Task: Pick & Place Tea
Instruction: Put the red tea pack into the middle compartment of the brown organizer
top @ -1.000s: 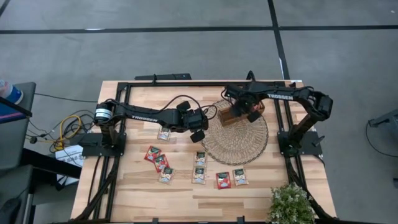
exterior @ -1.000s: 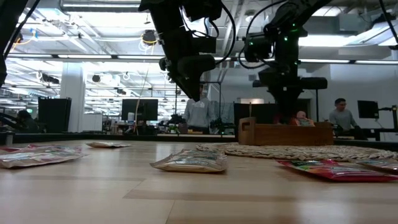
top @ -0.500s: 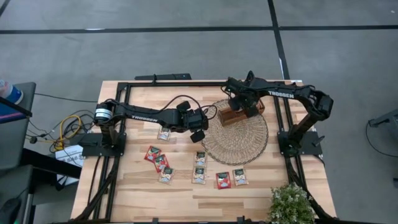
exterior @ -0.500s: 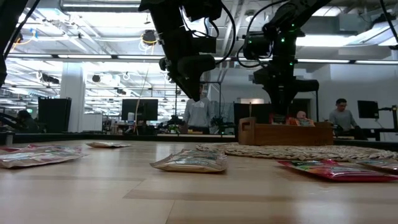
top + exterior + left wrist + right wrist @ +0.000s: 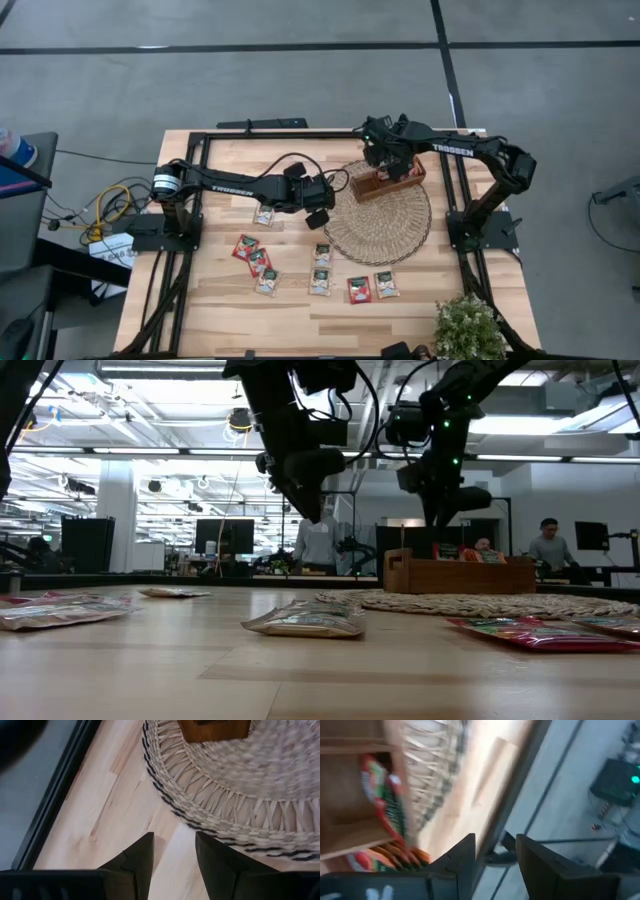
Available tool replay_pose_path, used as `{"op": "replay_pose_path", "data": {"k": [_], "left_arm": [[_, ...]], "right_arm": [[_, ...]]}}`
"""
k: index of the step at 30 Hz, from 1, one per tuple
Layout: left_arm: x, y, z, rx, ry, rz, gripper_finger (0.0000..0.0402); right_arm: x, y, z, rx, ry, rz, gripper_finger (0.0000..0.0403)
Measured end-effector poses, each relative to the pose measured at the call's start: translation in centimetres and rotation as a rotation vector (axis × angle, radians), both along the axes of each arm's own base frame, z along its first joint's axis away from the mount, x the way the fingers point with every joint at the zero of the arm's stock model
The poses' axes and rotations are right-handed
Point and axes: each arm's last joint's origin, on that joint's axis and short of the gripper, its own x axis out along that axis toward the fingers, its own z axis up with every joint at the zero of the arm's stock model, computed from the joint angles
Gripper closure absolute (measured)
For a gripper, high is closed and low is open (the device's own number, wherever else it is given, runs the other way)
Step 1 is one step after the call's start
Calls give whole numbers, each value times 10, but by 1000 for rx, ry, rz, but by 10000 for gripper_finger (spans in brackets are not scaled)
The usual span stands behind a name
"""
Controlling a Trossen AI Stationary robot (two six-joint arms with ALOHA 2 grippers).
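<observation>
Sachets (image 5: 320, 268) of tea lie loose on the table (image 5: 220, 300) at six o'clock from the wicker mat (image 5: 390, 225), more standing in the wooden tray (image 5: 385, 185) at the mat's twelve o'clock. Right gripper (image 5: 385, 152) hovers over that tray, fingers (image 5: 462, 855) parted and empty; left gripper (image 5: 322, 200) hangs at the mat's nine o'clock edge, fingers (image 5: 140, 857) likewise apart, holding nothing.
</observation>
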Motion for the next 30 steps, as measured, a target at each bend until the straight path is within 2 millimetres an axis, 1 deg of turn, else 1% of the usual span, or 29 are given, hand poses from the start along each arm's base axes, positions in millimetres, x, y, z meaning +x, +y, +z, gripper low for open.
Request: {"op": "replay_pose_path", "data": {"k": [6, 8, 11, 13, 15, 19, 22, 25, 30], "left_arm": [[-6, 0, -3, 7, 66, 13, 263], [-8, 0, -3, 3, 80, 27, 263], [-10, 0, -3, 13, 87, 43, 263], [-11, 0, -1, 14, 85, 42, 263], [-12, 1, 3, 14, 74, 42, 263], [-14, 0, 8, 14, 62, 42, 263], [-15, 0, 10, -6, 51, 47, 263], [-15, -1, 9, -35, 41, 57, 263], [-14, -1, 9, -67, 13, 81, 263]], "right_arm": [[-2, 0, 29, 44, -32, -118, 281], [-7, 2, 41, 126, -55, -167, 285], [-20, 6, 64, 279, -168, -243, 287], [-33, 10, 79, 376, -260, -295, 286], [-47, 16, 95, 434, -361, -335, 284], [-80, 30, 126, 467, -547, -399, 282], [-104, 44, 146, 480, -678, -436, 282], [-128, 62, 159, 488, -745, -482, 282], [-164, 92, 171, 512, -826, -576, 280]]}}
